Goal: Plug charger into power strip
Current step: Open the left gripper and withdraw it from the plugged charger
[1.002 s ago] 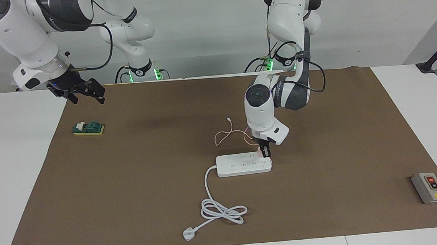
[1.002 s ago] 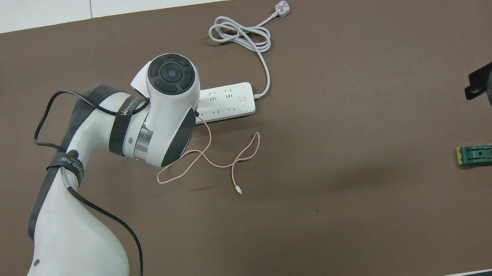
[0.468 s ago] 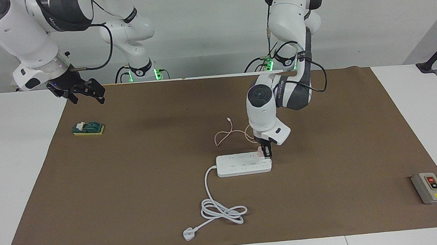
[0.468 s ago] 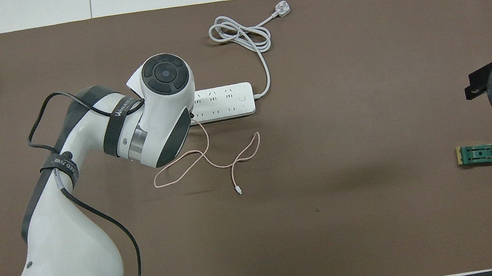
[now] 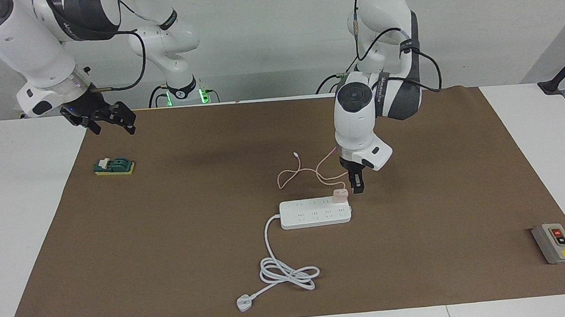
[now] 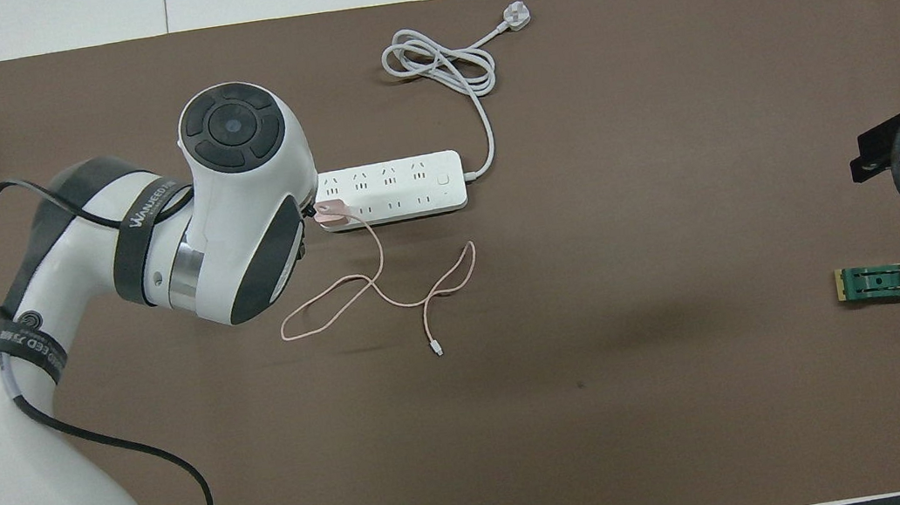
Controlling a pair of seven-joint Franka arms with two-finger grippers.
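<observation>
The pale pink charger stands in a socket of the white power strip, at the strip's end toward the left arm's end of the table; it also shows in the overhead view. Its thin pink cable loops on the mat nearer to the robots than the strip. My left gripper hangs just beside the charger, apart from it, open and empty. My right gripper waits open in the air over the mat's edge at the right arm's end.
The strip's thick white cord lies coiled, ending in a white plug, farther from the robots. A grey button box sits at the left arm's end. A green block lies under the right gripper.
My left gripper has let go of the charger and moved up and toward the left arm's end. The charger stays in the strip. The right arm has not moved.
</observation>
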